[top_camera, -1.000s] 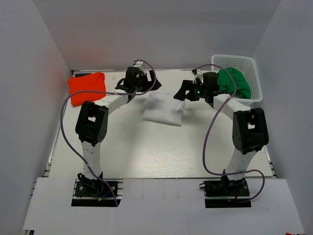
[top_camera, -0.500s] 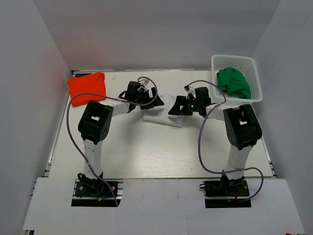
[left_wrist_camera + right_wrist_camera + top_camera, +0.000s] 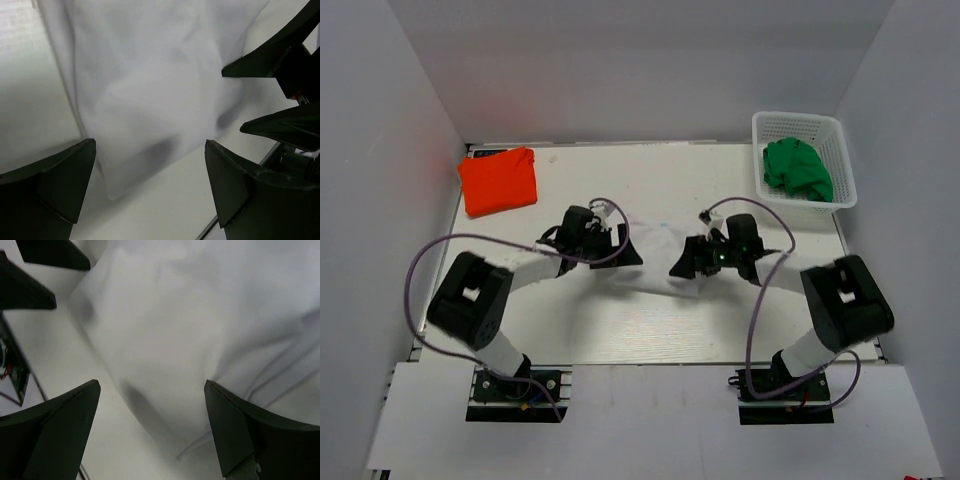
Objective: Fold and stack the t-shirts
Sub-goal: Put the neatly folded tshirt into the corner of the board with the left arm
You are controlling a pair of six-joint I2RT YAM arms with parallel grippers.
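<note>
My left pincer and right pincer both stand with jaws apart, low over the white t-shirt, which lies on the tabletop between them, nothing clamped. Far beyond my left pincer lies the folded orange t-shirt; beyond my right, the green t-shirt lies in the white lattice basket. Only the wrist views show the cloth's creases, and each shows the opposite pincer's fingers across the shirt.

Overhead view faces down; both wrist views share white t-shirt closely.
</note>
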